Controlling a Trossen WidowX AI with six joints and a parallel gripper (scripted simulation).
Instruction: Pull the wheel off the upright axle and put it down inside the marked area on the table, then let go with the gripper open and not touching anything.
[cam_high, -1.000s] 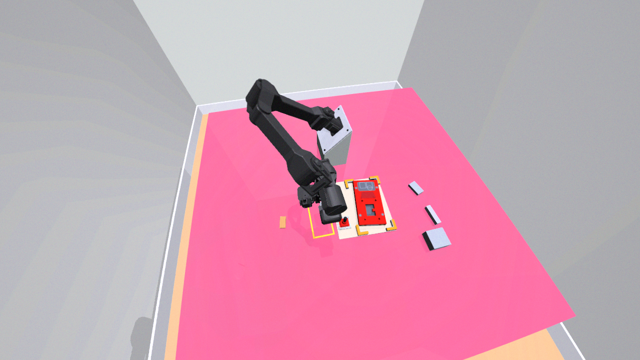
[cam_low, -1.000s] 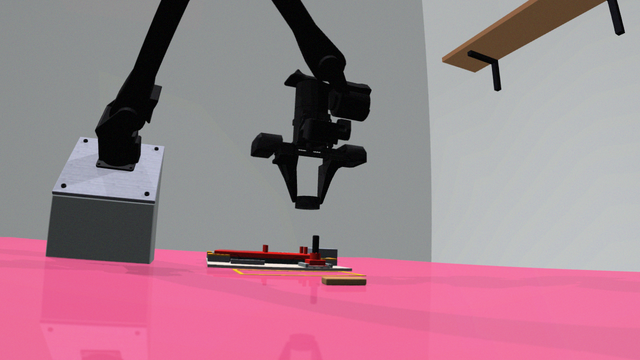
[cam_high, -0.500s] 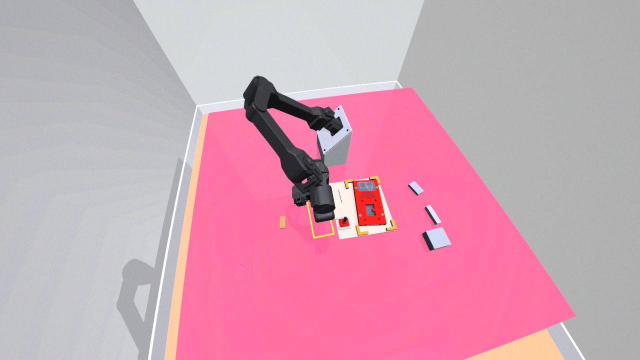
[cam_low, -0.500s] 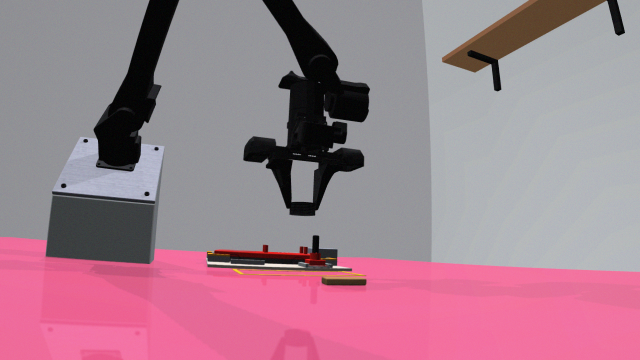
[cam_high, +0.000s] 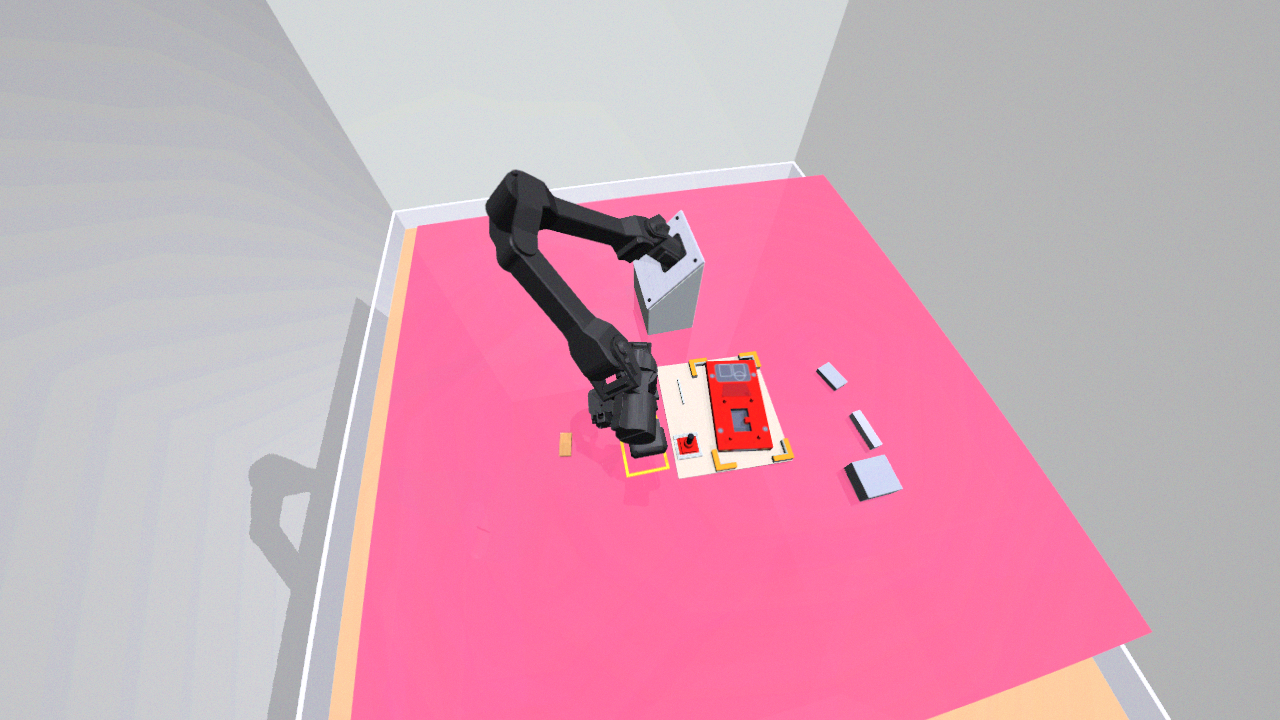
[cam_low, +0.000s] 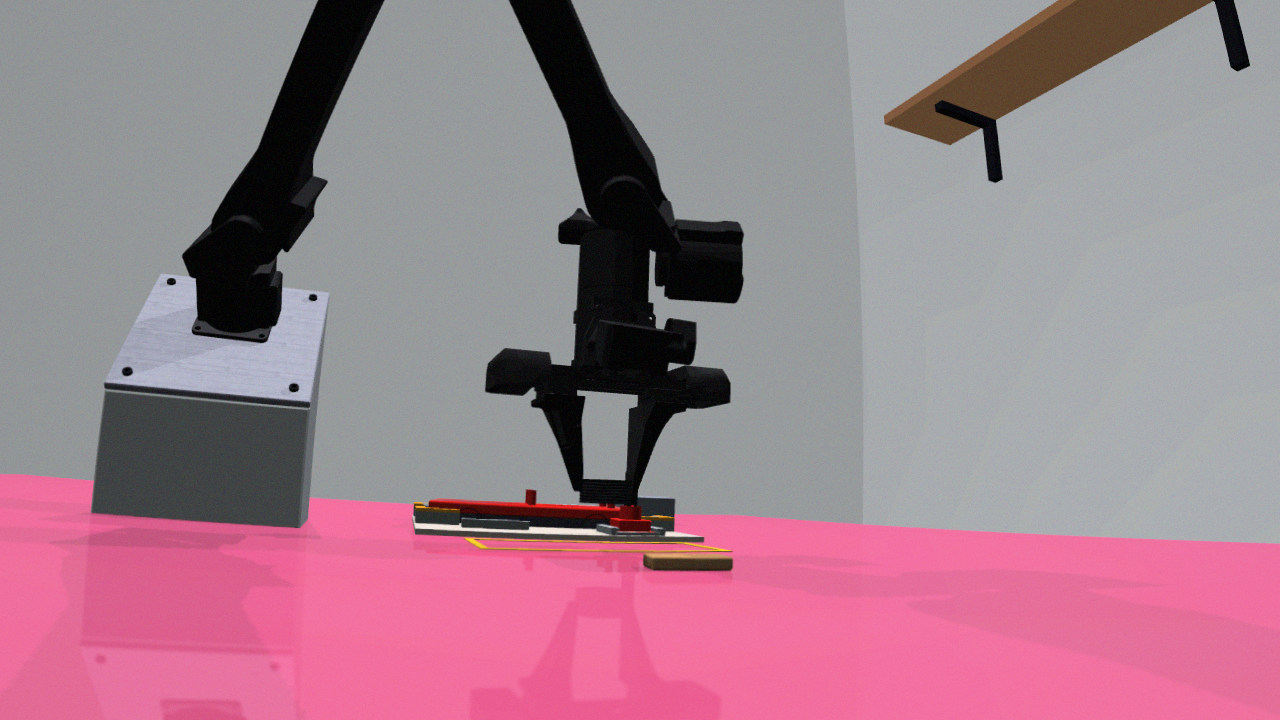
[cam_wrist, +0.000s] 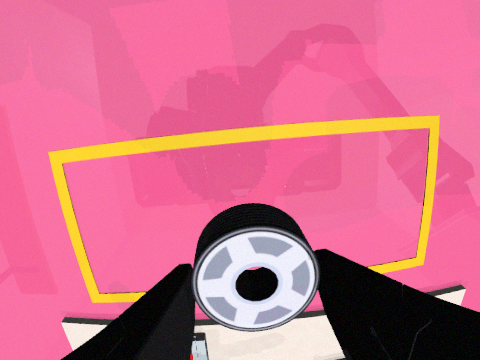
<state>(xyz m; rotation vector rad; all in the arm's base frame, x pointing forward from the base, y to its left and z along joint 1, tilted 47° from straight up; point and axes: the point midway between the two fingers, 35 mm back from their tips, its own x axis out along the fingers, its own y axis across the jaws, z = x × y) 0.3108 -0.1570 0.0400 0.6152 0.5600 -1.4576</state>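
The end effector (cam_low: 606, 490) (cam_wrist: 254, 268) points down and pinches the wheel (cam_low: 605, 491) (cam_wrist: 295, 305) between its fingertips, clear of the axle (cam_high: 690, 439). Below the end effector is the marked area (cam_high: 646, 471) (cam_low: 590, 549) (cam_wrist: 250, 134) on the worktop (cam_high: 537, 582) (cam_low: 402, 626) (cam_wrist: 40, 220). Just beside that lies the pale board (cam_high: 687, 407) (cam_low: 554, 534) (cam_wrist: 250, 342), carrying the axle and, farther from the end effector, a red plate (cam_high: 739, 394) (cam_low: 501, 508).

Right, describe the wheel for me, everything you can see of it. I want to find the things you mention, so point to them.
The small black wheel with a pale silver five-spoke hub (cam_low: 605, 490) (cam_wrist: 218, 255) has a ridged, rubber-looking tread, grey recesses between the spokes and a round hole through its centre. It is off its axle, held up above the pink table (cam_high: 501, 608) (cam_low: 402, 626) (cam_wrist: 300, 60), hub face up and roughly level. The gripper's jaws pinch it from two opposite sides.
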